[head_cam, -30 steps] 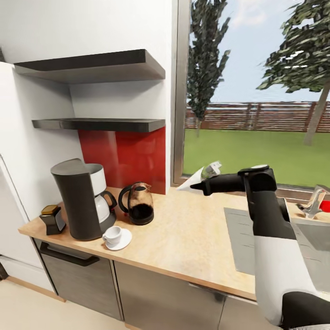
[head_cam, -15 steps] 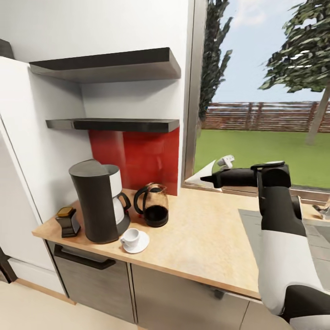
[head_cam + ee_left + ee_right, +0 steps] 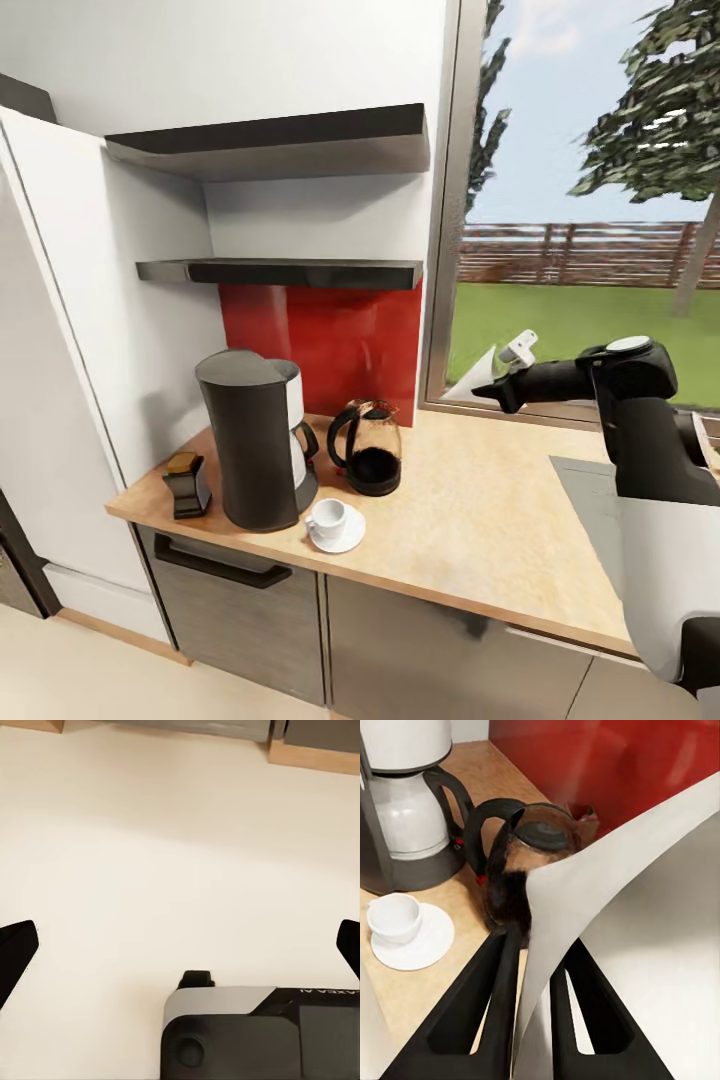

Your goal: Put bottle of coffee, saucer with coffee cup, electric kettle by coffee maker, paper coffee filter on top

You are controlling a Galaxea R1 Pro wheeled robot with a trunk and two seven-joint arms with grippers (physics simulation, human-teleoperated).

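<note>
1. The right pincer (image 3: 497, 382) is clenched on the paper coffee filter (image 3: 475, 365), held in the air above the rear of the worktop (image 3: 480, 520), in front of the window (image 3: 590, 230). In the right wrist view its two black fingers (image 3: 491, 997) squeeze the white sheet (image 3: 615, 945) between them.
2. The left pincer (image 3: 180, 952) is released, its dark tips spread far apart over pale floor (image 3: 172, 847).
3. The coffee maker (image 3: 252, 440) stands upright near the worktop's left end, close to the front edge, its flat dark top bare.
4. The bottle of coffee (image 3: 187, 484) sits just left of the coffee maker, beside the worktop's left edge.
5. The electric kettle (image 3: 371, 450) stands just right of the coffee maker, towards the red backsplash (image 3: 320, 340).
6. The saucer (image 3: 337, 531) lies near the front edge, in front of the kettle, with the coffee cup (image 3: 328, 518) on it.
7. Between kettle and right arm the worktop is bare wood.
8. Two dark shelves (image 3: 285, 270) hang above the coffee maker, with open air between its top and the lower shelf.
</note>
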